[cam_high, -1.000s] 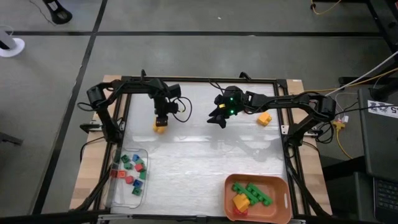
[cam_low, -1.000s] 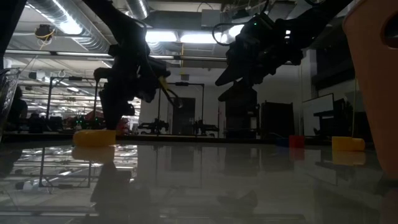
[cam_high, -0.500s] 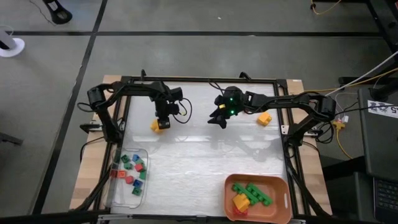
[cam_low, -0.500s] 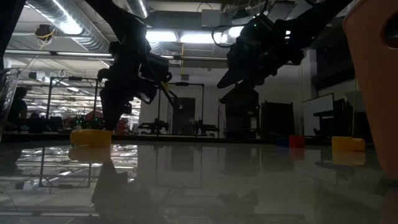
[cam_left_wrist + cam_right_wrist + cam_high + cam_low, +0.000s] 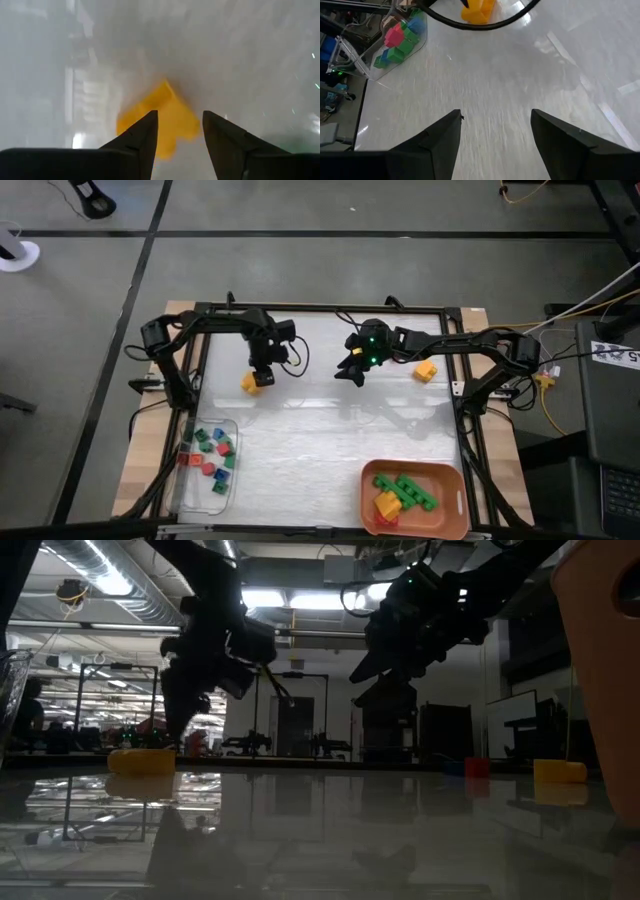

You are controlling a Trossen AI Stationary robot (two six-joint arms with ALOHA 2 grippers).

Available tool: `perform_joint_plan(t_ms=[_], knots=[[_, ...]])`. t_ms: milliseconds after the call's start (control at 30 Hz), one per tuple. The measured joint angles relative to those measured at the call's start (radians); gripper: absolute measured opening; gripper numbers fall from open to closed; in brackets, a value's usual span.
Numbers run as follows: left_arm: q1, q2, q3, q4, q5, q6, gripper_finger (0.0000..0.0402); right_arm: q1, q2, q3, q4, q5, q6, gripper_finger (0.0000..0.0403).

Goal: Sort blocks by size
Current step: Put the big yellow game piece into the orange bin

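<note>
Two yellow blocks lie loose on the white table point(image 5: 330, 430). One yellow block point(image 5: 251, 381) sits toward the far left of the surface, directly under the left gripper point(image 5: 262, 370); the other yellow brick point(image 5: 426, 370) rests well apart, on the far right. In the left wrist view the near yellow block point(image 5: 159, 118) lies on the table beyond the two dark fingers, which stand parted with a gap between them and touch nothing.

Such a block looks like hard moulded plastic: light, stiff, unlikely to break, but smooth-sided and liable to skid on the glossy tabletop if nudged off centre. The safest hold is probably across two flat opposite walls, low on the body, not on the studded top. It lies corner-on to the fingers, so the wrist may need turning first.

Small bricks in red, green and blue fill the clear tray point(image 5: 192, 485) at the near left; longer green bricks and a yellow one lie in the orange tray point(image 5: 455, 480) at the near right. The right gripper point(image 5: 352, 369) hovers above mid-table, fingers spread wide and empty.
</note>
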Motion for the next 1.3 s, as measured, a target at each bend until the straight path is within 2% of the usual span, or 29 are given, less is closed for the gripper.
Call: perform_joint_plan(t_ms=[167,267,467,667,933,1233,1300], knots=[[0.006,-0.001,0.034,-0.189,0.000,-0.048,0.0139,0.000,0.000,0.000,0.000,0.006,0.000,0.0238],[0.008,-0.001,0.019,-0.228,-0.002,-0.127,0.0139,0.000,0.000,0.000,-0.001,0.017,0.000,0.0238],[-0.012,-0.001,-0.034,-0.213,-0.003,-0.141,0.0141,0.000,0.000,0.000,-0.020,0.032,-0.001,0.0238],[-0.038,-0.001,-0.069,-0.202,-0.002,-0.316,0.0141,0.000,0.000,0.000,-0.019,0.032,-0.014,0.0238],[-0.075,-0.001,-0.072,-0.052,-0.001,-0.503,0.0141,0.000,0.000,0.000,-0.018,0.031,-0.022,0.0238],[-0.127,-0.001,-0.072,-0.035,-0.006,-0.606,0.0141,0.000,0.000,0.000,-0.018,0.031,-0.023,0.0238],[-0.142,-0.001,-0.072,-0.032,-0.039,-0.637,0.0141,0.000,0.000,0.000,-0.019,0.031,-0.023,0.0238]])
